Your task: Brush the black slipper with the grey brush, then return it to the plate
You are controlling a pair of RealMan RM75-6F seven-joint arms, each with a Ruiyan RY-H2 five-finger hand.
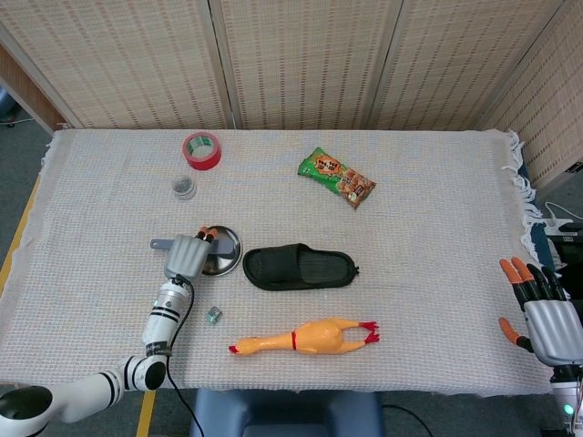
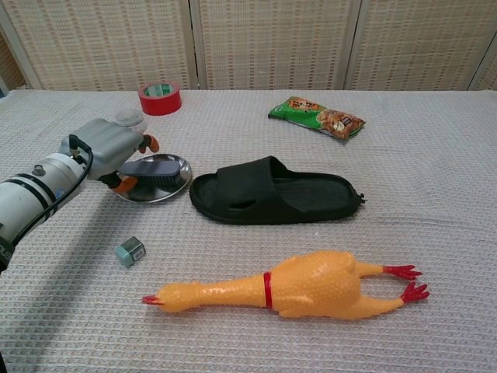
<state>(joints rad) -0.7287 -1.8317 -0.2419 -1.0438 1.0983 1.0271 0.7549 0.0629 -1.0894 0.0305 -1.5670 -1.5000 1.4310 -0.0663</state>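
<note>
Chest view: grey brush [image 2: 154, 168] lies on the plate [image 2: 172, 189], left of the black slipper [image 2: 273, 192] at bench [image 1: 437, 218] centre. Left robot hand [image 2: 110, 148] is open around the brush handle. Right robot hand [image 1: 545, 314] at the right edge, fingers spread, holding nothing.
</note>
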